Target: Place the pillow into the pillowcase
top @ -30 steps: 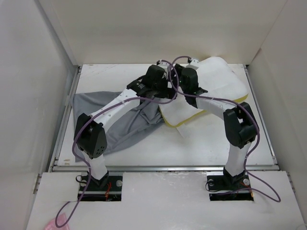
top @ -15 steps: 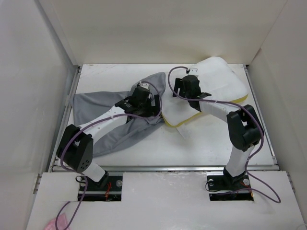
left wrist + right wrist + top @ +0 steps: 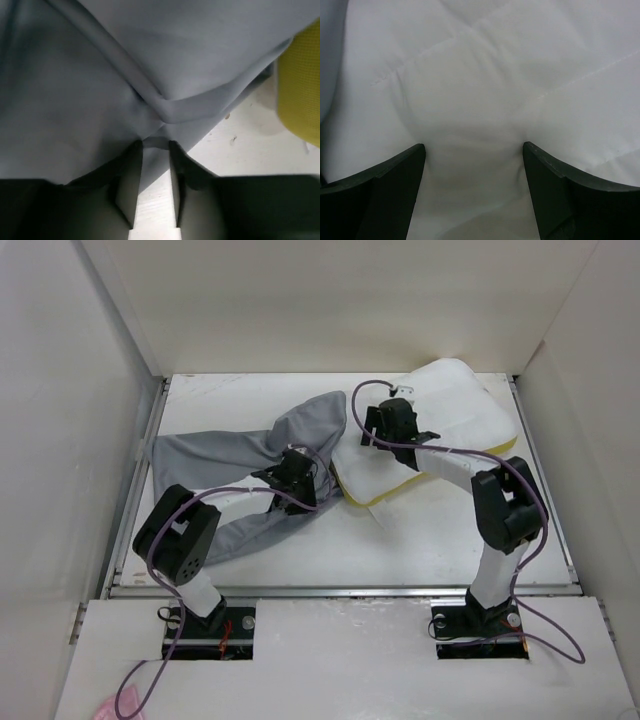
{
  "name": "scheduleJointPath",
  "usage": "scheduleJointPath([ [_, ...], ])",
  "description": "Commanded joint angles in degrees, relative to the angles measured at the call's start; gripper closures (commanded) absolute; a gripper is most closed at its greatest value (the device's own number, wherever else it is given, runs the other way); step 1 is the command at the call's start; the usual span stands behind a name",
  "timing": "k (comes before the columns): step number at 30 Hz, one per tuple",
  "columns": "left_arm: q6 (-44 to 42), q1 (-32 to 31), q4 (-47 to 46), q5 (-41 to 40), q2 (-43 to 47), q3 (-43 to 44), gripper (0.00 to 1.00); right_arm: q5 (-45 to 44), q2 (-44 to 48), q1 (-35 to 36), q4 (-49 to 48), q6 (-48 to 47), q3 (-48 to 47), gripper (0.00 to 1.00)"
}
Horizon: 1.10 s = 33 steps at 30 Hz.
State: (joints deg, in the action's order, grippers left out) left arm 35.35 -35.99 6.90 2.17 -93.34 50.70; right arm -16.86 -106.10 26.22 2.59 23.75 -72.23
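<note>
The grey pillowcase point(image 3: 220, 455) lies crumpled across the left half of the table, one flap reaching up to the back middle. The white pillow point(image 3: 455, 405) lies at the back right, its yellow trim point(image 3: 400, 490) along the near edge. My left gripper point(image 3: 305, 480) sits low at the pillowcase's right edge. In the left wrist view its jaws point(image 3: 154, 145) are drawn close together on a fold of the pillowcase point(image 3: 100, 75), and creases run to the tips. My right gripper point(image 3: 378, 428) stands open, its fingertips pressed into the pillow point(image 3: 485, 75) near its left end.
White walls close in the table point(image 3: 450, 540) at the left, back and right. A metal rail runs along its near edge. Purple cables loop over both arms. The yellow trim point(image 3: 300, 90) lies just right of the left gripper. A pink scrap point(image 3: 110, 705) lies off the table.
The left arm has folded and pulled its gripper toward the near side, and its jaws have narrowed from wide open onto the pillowcase's edge. The right gripper backed off slightly and opened wider.
</note>
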Motion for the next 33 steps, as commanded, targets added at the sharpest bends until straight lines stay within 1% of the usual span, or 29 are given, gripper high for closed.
scheduleJointPath([
  [1,1.56,-0.22,-0.22,-3.13,-0.88,-1.74,0.76,3.32,0.64,-0.47,6.12,2.36,3.92,0.16],
  [2,2.43,-0.22,0.91,-4.27,-0.88,-1.74,0.92,3.33,2.11,-0.47,6.11,3.40,4.81,0.16],
  [3,3.22,0.30,3.45,-5.33,-0.27,-2.70,1.00,3.33,2.83,0.14,6.11,3.93,5.68,0.16],
  [4,3.23,0.30,4.52,-6.64,1.65,-3.40,1.00,3.33,4.31,1.02,6.11,3.94,7.61,0.16],
  [5,4.19,0.30,5.83,-7.35,1.67,-4.20,1.00,3.33,5.11,1.64,6.11,3.94,8.58,0.16],
  [8,7.53,0.30,11.20,-8.58,8.94,-7.97,1.00,3.85,7.66,4.19,6.11,6.22,12.36,0.16],
  [9,8.15,0.30,12.34,-8.59,13.84,-9.03,1.00,4.46,9.49,4.80,6.11,7.01,13.16,0.16],
  [10,9.11,0.83,15.05,-9.11,16.32,-11.04,1.00,4.47,10.38,5.42,6.98,7.62,13.77,0.16],
  [12,12.00,1.35,18.75,-11.21,20.98,-11.76,1.00,5.96,13.53,7.87,8.47,7.63,15.18,0.16],
  [13,12.72,1.36,20.77,-12.10,25.18,-12.46,1.00,5.96,14.77,8.93,9.35,7.63,15.19,0.16],
  [14,14.29,1.36,24.01,-13.24,27.05,-12.46,1.00,5.36,16.00,11.20,9.89,7.63,15.19,0.16],
  [15,14.30,1.36,24.04,-13.25,28.72,-12.46,1.00,5.35,17.32,12.27,10.67,6.24,15.88,0.16],
  [16,13.78,1.36,23.35,-11.86,31.52,-11.68,0.93,4.22,20.12,13.32,11.20,5.09,15.89,0.16],
  [17,14.47,1.36,23.34,-11.84,32.60,-10.46,0.77,2.03,21.45,14.12,11.82,4.21,15.89,0.16],
  [18,13.96,1.36,21.95,-11.23,33.39,-10.44,0.62,0.70,22.77,14.65,14.00,3.59,15.89,0.16],
  [20,12.47,-0.56,19.66,-10.70,34.71,-9.04,0.29,-2.11,26.29,15.18,16.65,2.11,15.89,0.16],
  [22,9.04,-1.10,17.10,-10.70,34.72,-7.29,0.24,-5.02,28.49,15.18,20.06,0.96,16.41,0.14],
  [23,7.81,-1.80,16.49,-10.70,34.72,-6.67,0.23,-5.02,30.85,15.18,20.78,-1.83,17.46,0.04],
  [24,6.50,-2.41,15.18,-10.70,33.67,-5.18,0.20,-4.33,32.00,15.18,20.79,-2.91,18.25,0.00],
  [26,2.63,-2.42,13.42,-12.18,31.83,-3.16,0.15,-1.96,34.81,15.79,19.30,-6.24,21.41,0.00],
  [27,1.14,-2.42,12.45,-12.72,29.03,-1.76,0.14,-1.25,35.35,15.79,18.16,-6.26,22.30,0.00],
  [28,-0.27,-2.42,11.05,-13.59,27.18,2.09,0.00,-0.63,35.35,15.79,17.20,-6.78,22.30,0.00],
  [29,-2.20,-2.42,11.03,-16.21,25.24,4.65,0.00,-0.63,35.35,15.79,15.53,-6.78,22.30,0.00],
  [30,-3.18,-2.42,11.03,-17.28,20.87,7.55,0.00,-1.67,34.48,15.79,14.30,-6.78,22.30,0.00],
  [31,-4.23,-2.42,11.03,-18.34,18.48,13.49,0.00,-2.99,33.69,15.79,12.98,-7.57,21.52,0.00],
  [32,-5.02,-2.42,11.03,-19.48,16.20,16.60,0.00,-3.00,32.64,15.79,10.97,-8.27,19.86,0.00],
  [33,-7.82,-2.42,11.03,-20.01,13.74,19.67,0.00,-3.96,29.84,15.79,10.25,-9.58,18.63,0.00],
])
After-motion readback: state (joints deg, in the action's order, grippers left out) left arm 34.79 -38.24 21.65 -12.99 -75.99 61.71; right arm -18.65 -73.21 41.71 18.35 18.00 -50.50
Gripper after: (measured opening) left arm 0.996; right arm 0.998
